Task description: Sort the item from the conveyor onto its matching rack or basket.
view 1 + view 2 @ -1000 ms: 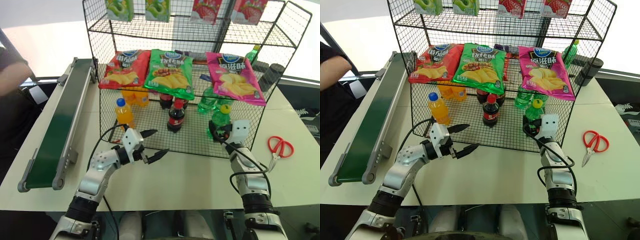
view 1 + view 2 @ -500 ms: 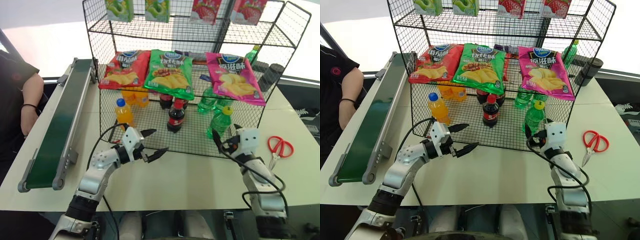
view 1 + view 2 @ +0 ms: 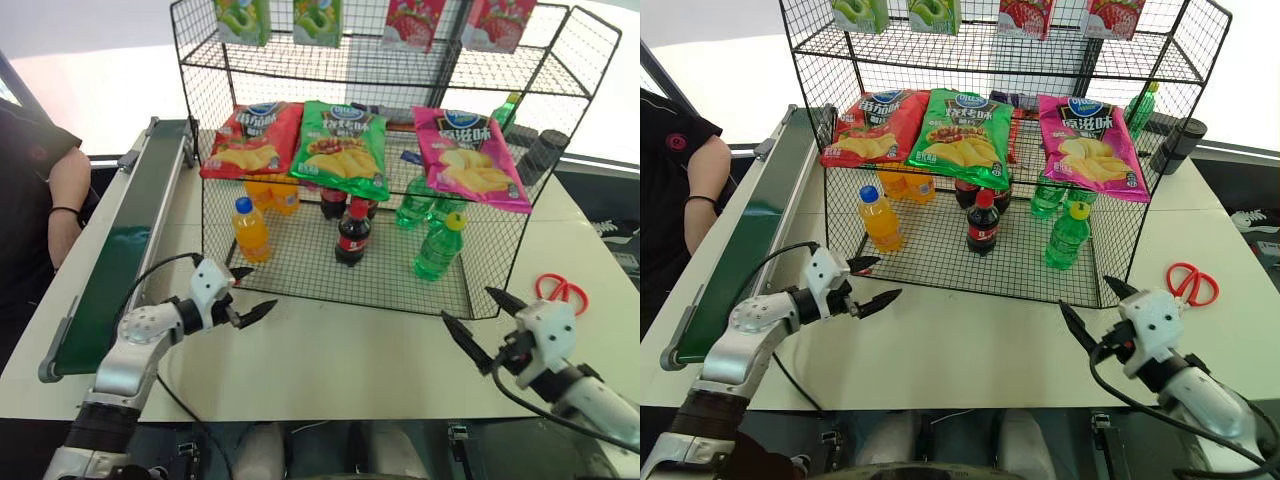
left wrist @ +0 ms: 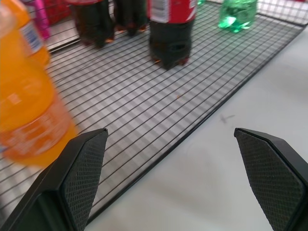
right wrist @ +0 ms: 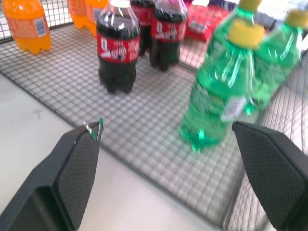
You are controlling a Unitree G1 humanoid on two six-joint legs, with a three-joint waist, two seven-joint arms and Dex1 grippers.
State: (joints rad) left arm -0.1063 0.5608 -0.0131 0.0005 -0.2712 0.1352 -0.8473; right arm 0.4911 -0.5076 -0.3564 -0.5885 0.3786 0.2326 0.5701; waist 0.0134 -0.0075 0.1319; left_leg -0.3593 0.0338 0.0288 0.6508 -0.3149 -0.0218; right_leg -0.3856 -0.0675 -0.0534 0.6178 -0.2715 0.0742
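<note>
The item, a clear-green bottle (image 3: 438,248) with a yellow cap, stands inside the mesh-walled basket of the black wire rack (image 3: 330,285), at its right end, beside other green bottles. My right gripper (image 3: 470,310) is open and empty over the table in front of the basket's right corner, apart from the bottle. In the right wrist view the green bottle (image 5: 214,101) stands beyond the fingers. My left gripper (image 3: 255,290) is open and empty, in front of the basket's left end, near an orange bottle (image 3: 249,230). The dark green conveyor (image 3: 130,240) runs along the table's left side with no item on it.
Cola bottles (image 3: 352,232) and orange bottles stand in the basket; chip bags (image 3: 345,148) lie on the tier above. Red-handled scissors (image 3: 560,290) lie on the table to the right of the rack. A person in black (image 3: 40,170) sits beyond the conveyor on the left.
My right gripper has drawn back from the green bottle toward the table's front; the bottle stays standing in the basket. My left gripper has moved left toward the conveyor.
</note>
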